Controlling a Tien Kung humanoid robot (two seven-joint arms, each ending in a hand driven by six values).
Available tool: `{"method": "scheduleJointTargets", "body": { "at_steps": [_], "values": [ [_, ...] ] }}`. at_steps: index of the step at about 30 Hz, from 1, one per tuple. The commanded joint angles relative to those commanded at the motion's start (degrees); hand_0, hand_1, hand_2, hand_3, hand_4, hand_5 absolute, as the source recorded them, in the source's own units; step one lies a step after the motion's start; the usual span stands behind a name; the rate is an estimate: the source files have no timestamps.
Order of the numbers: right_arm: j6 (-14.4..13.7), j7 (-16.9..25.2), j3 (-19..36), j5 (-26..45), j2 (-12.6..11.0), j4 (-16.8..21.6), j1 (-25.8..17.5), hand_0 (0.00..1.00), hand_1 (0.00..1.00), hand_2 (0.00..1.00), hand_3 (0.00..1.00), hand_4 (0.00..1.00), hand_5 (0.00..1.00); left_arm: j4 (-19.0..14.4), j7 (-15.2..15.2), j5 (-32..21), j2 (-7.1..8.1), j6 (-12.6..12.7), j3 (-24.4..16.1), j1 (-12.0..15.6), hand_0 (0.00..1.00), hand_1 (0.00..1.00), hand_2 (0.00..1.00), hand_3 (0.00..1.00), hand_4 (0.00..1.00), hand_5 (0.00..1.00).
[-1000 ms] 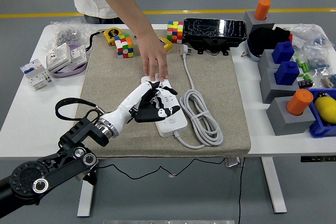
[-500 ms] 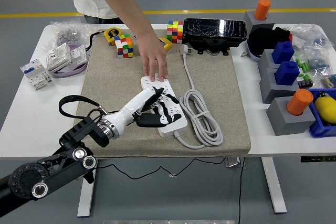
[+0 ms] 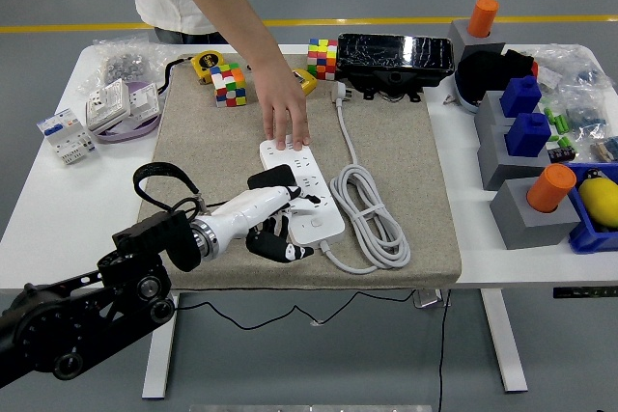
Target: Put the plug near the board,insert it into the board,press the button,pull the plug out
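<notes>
Left hand: the left hand point(image 3: 275, 224) is hovering over the near-left edge of the board point(image 3: 302, 195), fingers curled downward; a dark object sits at its far side, and I cannot tell whether it is a gripped plug or part of the hand.
Fingers: a fingertip is reaching over the board's left edge.
Arm pose: the forearm is reaching in from the lower left, angled up and rightward, wrist low over the mat.
Right hand: not showing.
Board: the white board is lying diagonally mid-mat, its cord point(image 3: 372, 214) coiled just beside it on the right.
Person: a person's hand point(image 3: 285, 113) is pressing on the board's far end, steadying it.
Step, as judged: the plug appears to be either going in or coming out.
Doing it well: keeping the pull or push straight along the socket axis, not levering sideways; relying on the person's hold so the board is not sliding on the tabletop point(image 3: 58, 209).
</notes>
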Motion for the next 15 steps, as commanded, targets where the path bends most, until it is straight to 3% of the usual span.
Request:
{"method": "scheduleJointTargets", "body": {
  "at_steps": [15],
  "values": [
    [-0.05,0.05,-0.49,0.09,-0.28,0.08,0.05,0.575,0.634,0.623,0.551,0.889,0.42,2.48,0.59,-0.8,-0.65,-1.54,2.03,-0.85,0.159,0.061,0.139,0.867,0.822,0.195]
  ]
}}
